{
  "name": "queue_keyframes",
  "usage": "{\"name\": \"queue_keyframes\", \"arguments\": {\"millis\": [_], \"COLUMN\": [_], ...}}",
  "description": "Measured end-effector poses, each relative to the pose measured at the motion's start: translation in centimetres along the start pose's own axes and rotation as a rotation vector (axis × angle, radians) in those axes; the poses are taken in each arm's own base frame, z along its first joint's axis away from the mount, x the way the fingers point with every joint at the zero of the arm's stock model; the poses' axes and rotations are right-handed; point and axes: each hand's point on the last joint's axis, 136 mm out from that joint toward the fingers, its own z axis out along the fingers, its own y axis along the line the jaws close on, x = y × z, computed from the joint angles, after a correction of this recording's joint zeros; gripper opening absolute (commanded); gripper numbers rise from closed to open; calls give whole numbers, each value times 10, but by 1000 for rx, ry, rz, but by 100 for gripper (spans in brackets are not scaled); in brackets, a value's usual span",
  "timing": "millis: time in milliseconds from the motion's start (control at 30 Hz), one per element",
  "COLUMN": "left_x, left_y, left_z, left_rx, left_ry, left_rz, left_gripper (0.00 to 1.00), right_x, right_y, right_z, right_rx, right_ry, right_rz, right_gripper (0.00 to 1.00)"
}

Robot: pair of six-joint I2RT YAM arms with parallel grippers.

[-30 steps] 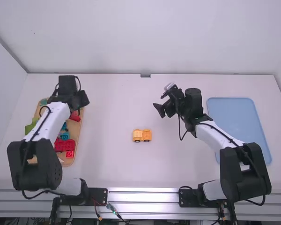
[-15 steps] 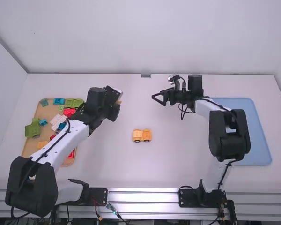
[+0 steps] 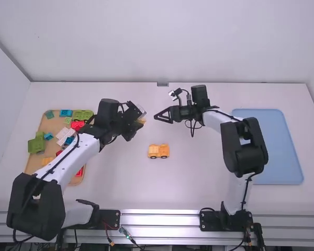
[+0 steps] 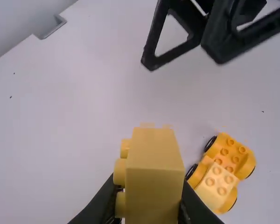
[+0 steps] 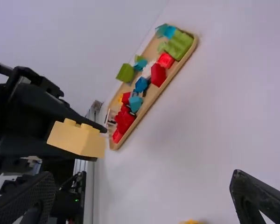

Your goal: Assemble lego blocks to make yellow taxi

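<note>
- No text, label, brand, number or sign can be read.

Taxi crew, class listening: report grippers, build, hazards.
Left gripper shut on yellow brick. Right gripper open. Yellow wheeled car on table. Possible snag: grippers near each other.
</note>
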Motion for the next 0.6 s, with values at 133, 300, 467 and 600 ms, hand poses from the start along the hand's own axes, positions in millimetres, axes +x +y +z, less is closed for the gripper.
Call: {"name": "queue_keyframes", "arguments": {"millis": [133,300,467,600], "left_x": [-1,2,8,8], "left_y": [-7,-9,-8,-6], "left_z": [12,29,39,45], "left_rx": [24,41,49,47], "left_ry": [-3,-2,12,6], "left_rz": [36,71,68,72], "left_gripper": [2,2,2,2], "right_x": [6,11,15,17], "right_y": [4,5,-1,-9], "right_z": [10,13,12,13], "right_rx": [-5,-6,24,72], "right_ry": [25,39,46,48], "right_rz": [24,56,91,102], "right_gripper": [96,82,78,78]}}
